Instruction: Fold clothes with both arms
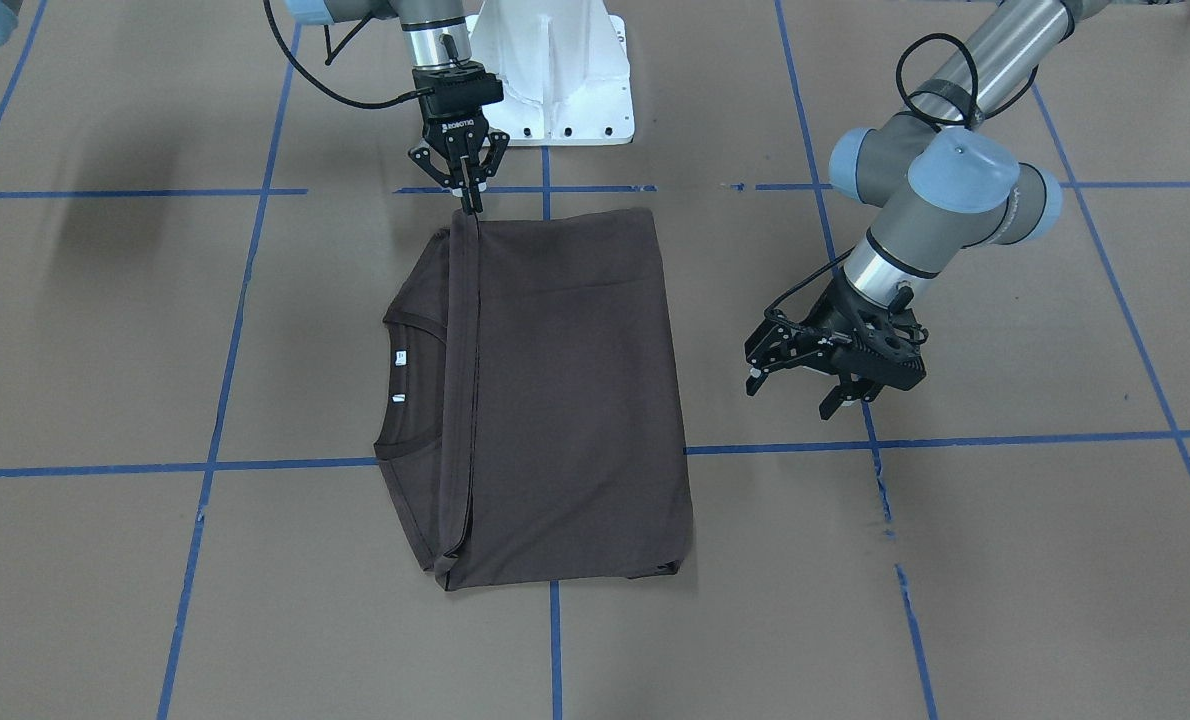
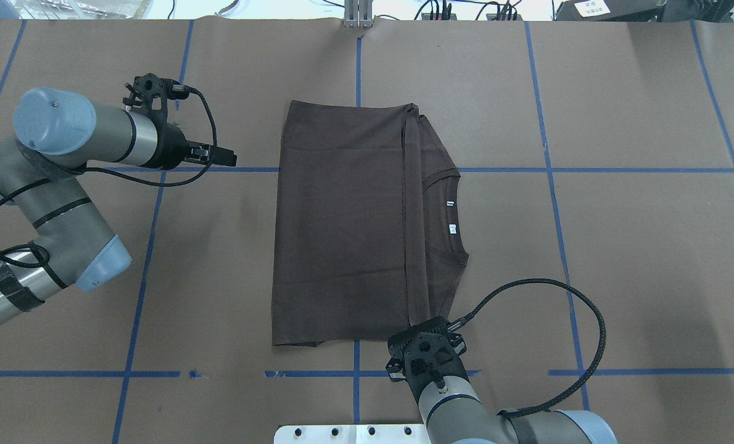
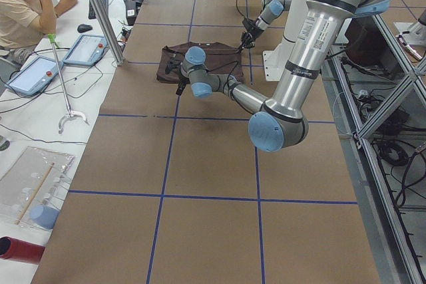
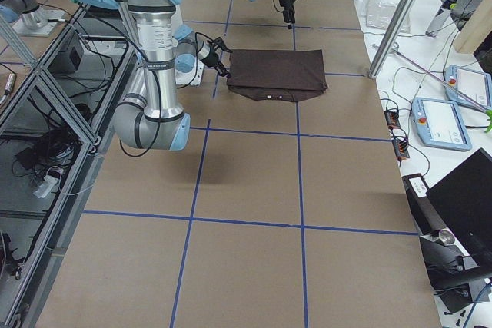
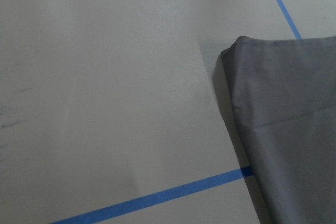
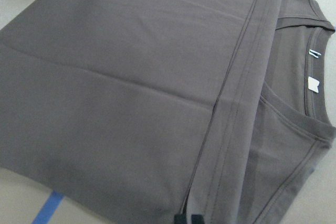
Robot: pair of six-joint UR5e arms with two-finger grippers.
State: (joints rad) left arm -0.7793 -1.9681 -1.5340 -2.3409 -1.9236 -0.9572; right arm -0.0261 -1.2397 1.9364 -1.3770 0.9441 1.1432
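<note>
Just beyond the white base pedestal [image 1: 565, 70], the right gripper [image 1: 470, 200] pinches the near hem corner of the half-folded T-shirt [image 1: 565, 400] lying flat on the table [image 1: 105, 330], while farther out the left gripper [image 1: 795, 395] hangs spread and empty beside this soft, light, limp cloth, probably best held by its hem corners.

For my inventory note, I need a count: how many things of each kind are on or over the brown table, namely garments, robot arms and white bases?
T-shirt: 1
Arms: 2 (left arm, right arm)
White base: 1
Total: 4
</note>
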